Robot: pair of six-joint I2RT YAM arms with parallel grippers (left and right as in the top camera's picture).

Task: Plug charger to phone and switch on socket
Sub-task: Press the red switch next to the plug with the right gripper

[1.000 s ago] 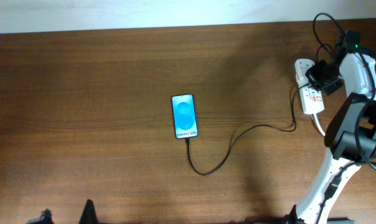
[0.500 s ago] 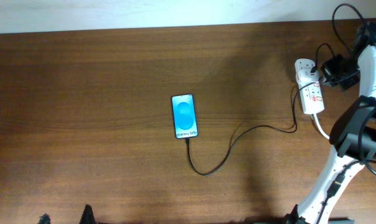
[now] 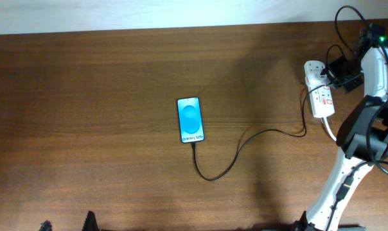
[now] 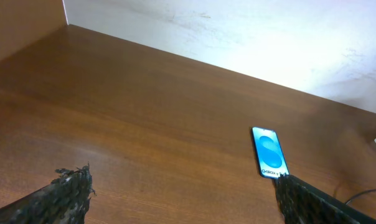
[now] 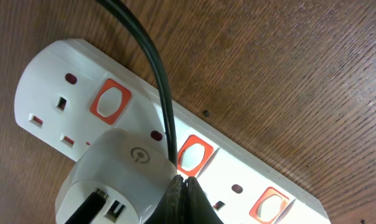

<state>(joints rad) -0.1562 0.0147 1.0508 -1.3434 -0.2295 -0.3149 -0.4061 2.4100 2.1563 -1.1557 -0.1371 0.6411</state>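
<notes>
The phone (image 3: 190,120) lies flat mid-table with its blue screen lit, and it also shows in the left wrist view (image 4: 269,151). The thin black charger cable (image 3: 239,151) runs from the phone's near end in a loop to the white socket strip (image 3: 322,102) at the right. In the right wrist view a white adapter (image 5: 122,174) sits in the strip (image 5: 63,68), with the black cable (image 5: 154,68) rising from it. My right gripper (image 5: 183,182) is shut, with its tips at the edge of the middle red switch (image 5: 194,154). My left gripper (image 4: 188,205) is open and empty.
The strip's thick white cord (image 3: 330,131) runs toward the right arm's base (image 3: 348,173). The table's far edge meets a white wall (image 3: 181,13). Two other red switches (image 5: 110,101) show on the strip.
The right gripper moved off the strip to the right, then came back a little toward it. The phone, cable and left arm have not moved.
</notes>
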